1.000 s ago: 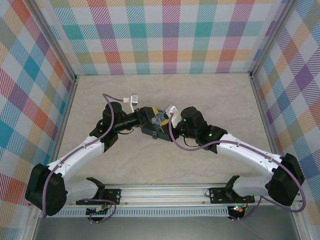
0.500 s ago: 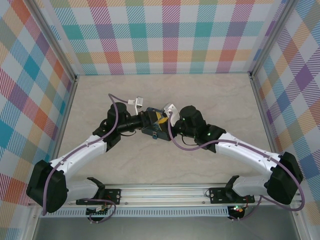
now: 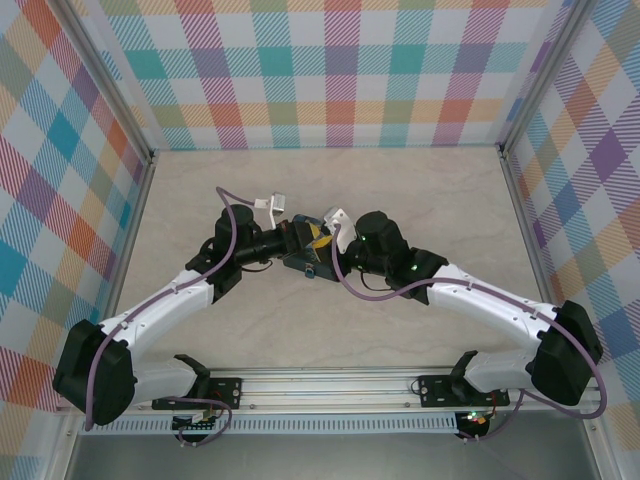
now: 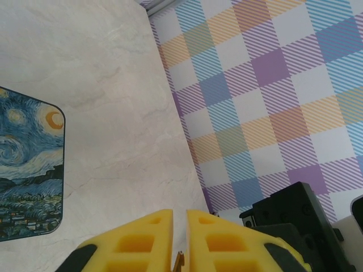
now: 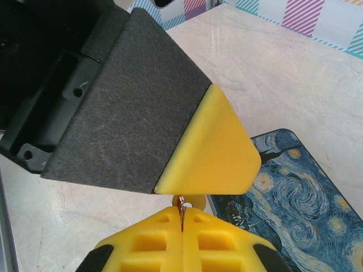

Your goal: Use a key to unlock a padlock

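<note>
My two grippers meet tip to tip above the middle of the table. In the right wrist view my right gripper (image 5: 182, 208) is shut on the key (image 5: 182, 215), a thin metal sliver with a small silvery ring poking out at the tips. It touches the underside of my left gripper's yellow-tipped finger (image 5: 212, 144). My left gripper (image 4: 180, 213) has its jaws nearly together. Deep between them shows a small brassy edge (image 4: 179, 262), which I take for the key. From above, the left gripper (image 3: 311, 236) and right gripper (image 3: 334, 243) touch.
The blue-and-yellow swirl-painted box (image 3: 303, 264) lies flat on the table just below the grippers; it is the box (image 4: 28, 170) at the left and the box (image 5: 300, 192) at the lower right. Plaid walls close three sides. Purple cables loop off both wrists.
The left arm has moved only a little, and the right gripper has edged left. The two tips are now pressed closer together.
</note>
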Motion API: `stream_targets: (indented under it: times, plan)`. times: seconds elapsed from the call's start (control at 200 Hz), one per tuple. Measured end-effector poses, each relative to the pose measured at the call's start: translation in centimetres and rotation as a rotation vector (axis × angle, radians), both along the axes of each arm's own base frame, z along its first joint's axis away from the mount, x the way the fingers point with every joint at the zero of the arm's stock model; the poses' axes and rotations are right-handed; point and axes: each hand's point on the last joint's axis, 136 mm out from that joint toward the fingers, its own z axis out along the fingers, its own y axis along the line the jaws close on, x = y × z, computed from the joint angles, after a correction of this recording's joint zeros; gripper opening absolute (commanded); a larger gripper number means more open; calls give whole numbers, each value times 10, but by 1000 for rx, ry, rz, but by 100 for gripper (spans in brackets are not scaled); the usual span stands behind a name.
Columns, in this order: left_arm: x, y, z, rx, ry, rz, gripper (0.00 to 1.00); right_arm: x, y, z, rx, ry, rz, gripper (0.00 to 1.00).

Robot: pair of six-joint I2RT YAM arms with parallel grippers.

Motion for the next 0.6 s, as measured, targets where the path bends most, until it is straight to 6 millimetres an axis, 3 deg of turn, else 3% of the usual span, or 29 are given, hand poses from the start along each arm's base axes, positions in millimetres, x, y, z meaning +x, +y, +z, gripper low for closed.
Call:
stream_targets:
  times: [0.07, 0.2, 0.275, 0.42, 0.6]
  plan:
    - [1, 1, -2, 9, 0, 10, 2, 0, 0, 1, 1, -1, -2, 6]
    - [2, 3, -2, 22, -14, 19, 0, -2, -1, 0, -3, 21, 12, 36]
    - [2, 6, 4, 29, -49, 29, 0, -8, -2, 3, 31, 76, 43, 48]
    - [-4, 12, 27, 31, -164, 33, 0, -9, -16, 24, 163, 166, 87, 56]
    - [-9, 10, 50, 45, -292, -6, 0, -5, -38, 52, 393, 246, 125, 58]
